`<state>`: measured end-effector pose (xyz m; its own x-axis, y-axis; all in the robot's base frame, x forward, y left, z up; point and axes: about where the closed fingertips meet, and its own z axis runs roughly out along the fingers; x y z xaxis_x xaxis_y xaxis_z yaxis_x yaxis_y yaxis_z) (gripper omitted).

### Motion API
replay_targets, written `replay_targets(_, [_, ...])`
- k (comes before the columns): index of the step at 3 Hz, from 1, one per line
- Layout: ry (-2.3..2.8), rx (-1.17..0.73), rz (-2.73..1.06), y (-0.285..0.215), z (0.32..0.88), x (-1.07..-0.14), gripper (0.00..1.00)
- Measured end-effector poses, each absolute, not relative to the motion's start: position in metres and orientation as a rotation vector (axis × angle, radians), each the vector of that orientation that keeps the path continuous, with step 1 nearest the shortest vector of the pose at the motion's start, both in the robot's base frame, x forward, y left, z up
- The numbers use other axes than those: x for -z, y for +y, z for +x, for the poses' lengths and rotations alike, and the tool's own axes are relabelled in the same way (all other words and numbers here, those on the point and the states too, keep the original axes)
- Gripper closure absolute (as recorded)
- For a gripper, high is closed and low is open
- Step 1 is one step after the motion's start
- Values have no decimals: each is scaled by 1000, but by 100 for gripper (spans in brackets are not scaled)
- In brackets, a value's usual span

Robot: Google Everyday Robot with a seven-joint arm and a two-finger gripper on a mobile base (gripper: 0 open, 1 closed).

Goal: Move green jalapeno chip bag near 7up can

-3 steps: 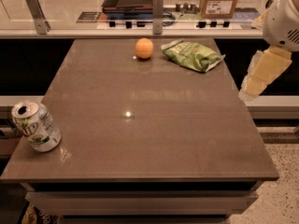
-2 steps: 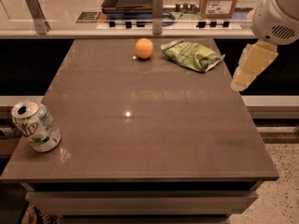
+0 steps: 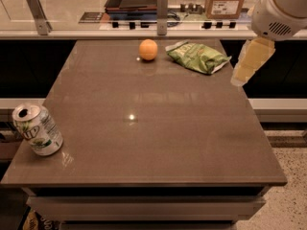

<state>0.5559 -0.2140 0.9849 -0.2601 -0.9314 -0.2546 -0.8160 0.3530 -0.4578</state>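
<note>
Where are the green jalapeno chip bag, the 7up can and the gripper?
green jalapeno chip bag (image 3: pixel 197 57): camera view, middle of its crinkled front.
7up can (image 3: pixel 39 132): camera view, side wall with the logo.
gripper (image 3: pixel 241 74): camera view, its pale lower end, right of the bag.

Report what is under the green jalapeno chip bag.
Only the brown tabletop shows around the green jalapeno chip bag; the patch beneath it is covered. The gripper hangs right of it, over the table edge, apart from it.

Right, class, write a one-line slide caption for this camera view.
Gripper hangs just right of the green jalapeno chip bag; the 7up can sits far off at the table's near-left corner.
</note>
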Motion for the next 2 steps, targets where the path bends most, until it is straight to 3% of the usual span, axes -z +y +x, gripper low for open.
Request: replay_targets(2, [2153,253,-1484,-216,630,-956,0])
